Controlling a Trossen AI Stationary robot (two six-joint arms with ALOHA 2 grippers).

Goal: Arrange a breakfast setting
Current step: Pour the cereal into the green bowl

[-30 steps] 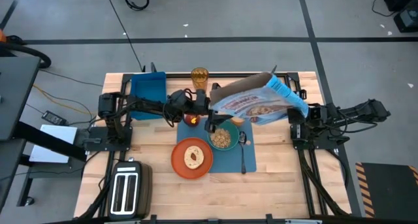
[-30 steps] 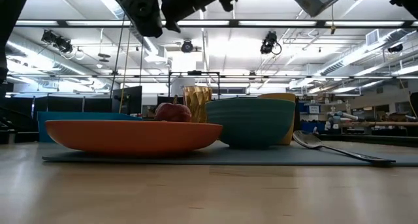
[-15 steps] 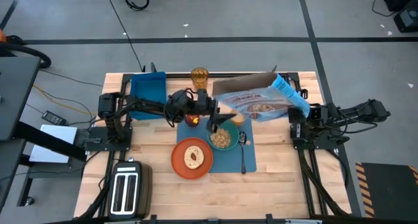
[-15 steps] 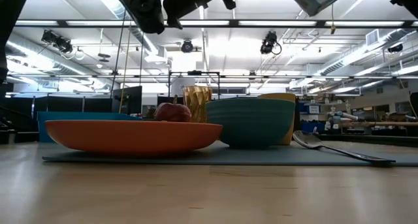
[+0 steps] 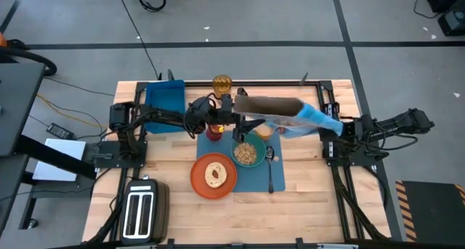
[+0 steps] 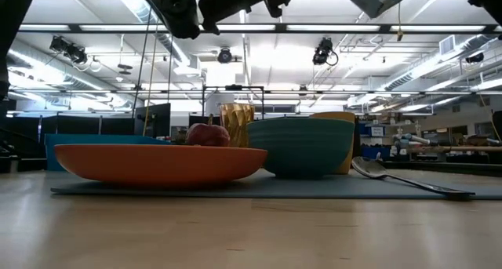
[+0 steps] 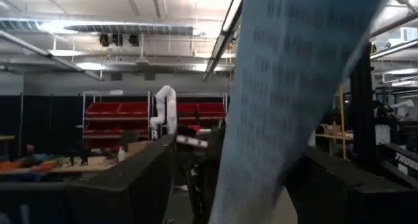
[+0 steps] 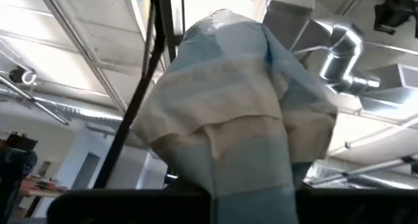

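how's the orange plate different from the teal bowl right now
The orange plate is wider and shallow; in the low view the teal bowl stands taller, with steep walls. The plate holds a single round bagel, while the bowl holds loose cereal. The plate overhangs the placemat's left edge; the bowl sits wholly on it. Both are round and upright.

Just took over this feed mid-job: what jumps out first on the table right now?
The big light-blue cereal bag held up in the air over the far side of the flat blue rectangular placemat, pinched at its end by the right gripper. Under it, the teal bowl already holds cereal, next to the round orange plate with the round bagel-like bread. The left gripper hangs open at the bag's other end.
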